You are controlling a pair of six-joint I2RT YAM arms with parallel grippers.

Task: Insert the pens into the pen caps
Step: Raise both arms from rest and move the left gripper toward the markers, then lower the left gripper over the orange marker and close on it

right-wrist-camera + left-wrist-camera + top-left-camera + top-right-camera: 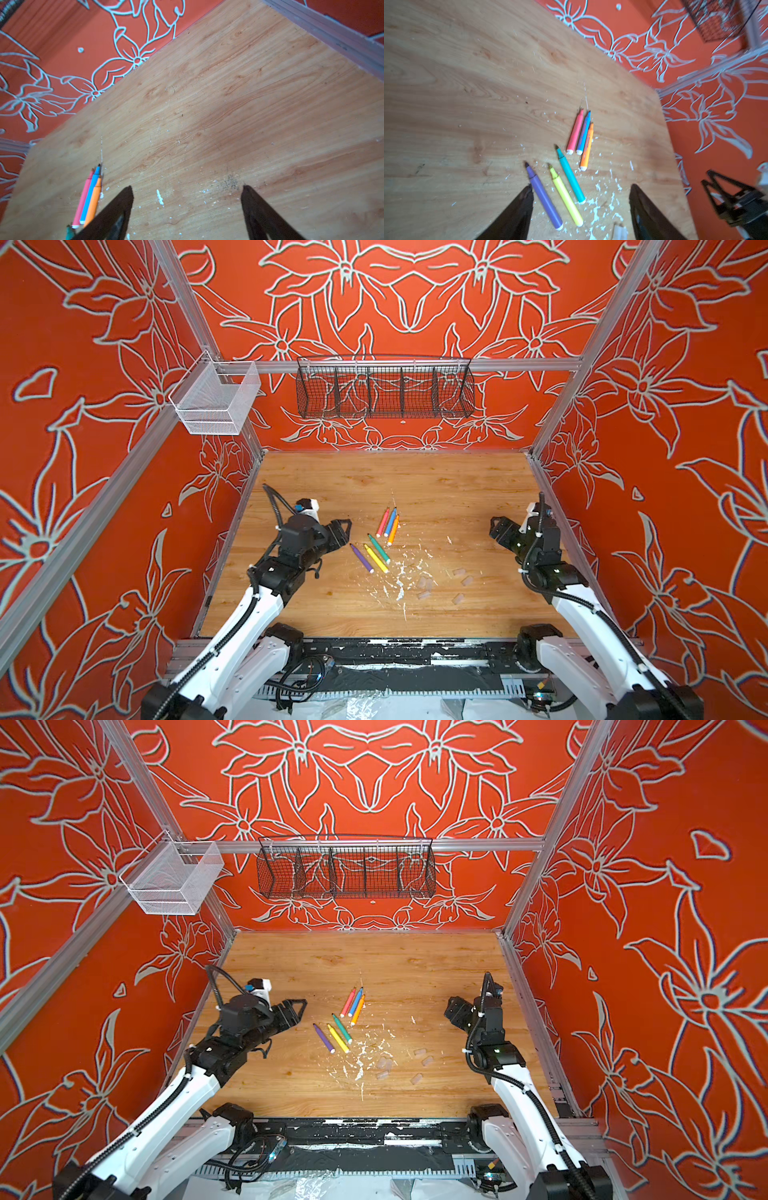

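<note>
Scuffed wooden bench [457, 489], orange floral walls [395, 302] around. Pens [378, 548] mid-bench, pen caps [467, 581] nearer the front edge. I see left jaws, right jaws both wide — empty.

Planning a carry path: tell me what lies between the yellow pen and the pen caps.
Only a scatter of white flecks on the wooden table separates the yellow pen from the pen caps. Both top views show it.

Six uncapped coloured pens [379, 548] flat in two trios; clear caps [467, 580] loose nearby, apart
</note>
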